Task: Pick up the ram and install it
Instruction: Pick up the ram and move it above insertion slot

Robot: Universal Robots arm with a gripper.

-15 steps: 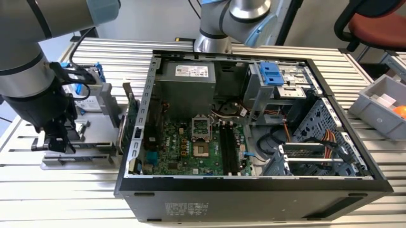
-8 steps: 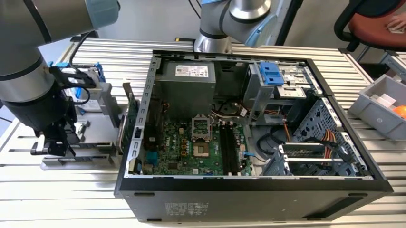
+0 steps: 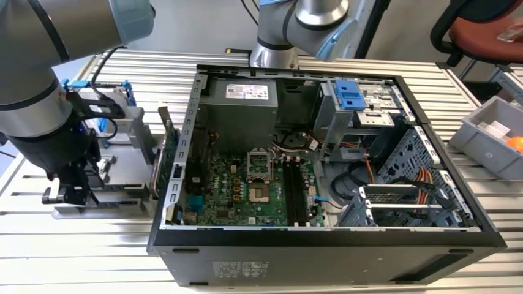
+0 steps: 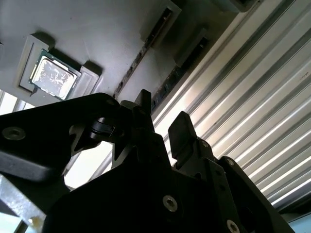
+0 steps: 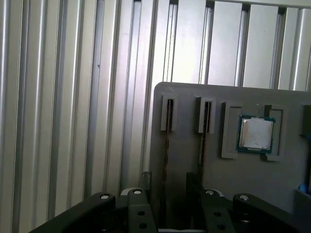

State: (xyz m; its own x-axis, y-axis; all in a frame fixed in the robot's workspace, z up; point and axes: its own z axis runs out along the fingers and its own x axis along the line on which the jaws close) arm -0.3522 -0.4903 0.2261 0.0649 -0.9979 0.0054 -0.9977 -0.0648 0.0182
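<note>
Grey plastic forms the tray (image 5: pixel 252 184) that rests on the slatted metal surface (image 5: pixel 73 97) at the exterior view's left, just beside the open case (image 3: pixel 327 245). The ram (image 5: pixel 166 141) stands on edge in one of the tray's two narrow slots, the one farther from the chip (image 5: pixel 256 133). A second stick (image 5: pixel 204 131) sits in the slot between them. The hand (image 5: pixel 167 187) is low over the tray with its fingers apart, one on each side of the ram. I cannot tell whether either finger touches it yet. Nothing is lifted, and the ram is well apart from the board (image 3: pixel 245 184) inside the case.

The trouble I would expect lies in the grasp. The ram offers only a thin edge, so a squeeze that lands off-centre could tip it against the slot wall and jam it, or let it slide out of the fingers. The finger on the chip's side is just beside the second stick and could catch it. A pull that is not straight along the slot might drag the tray itself.
</note>
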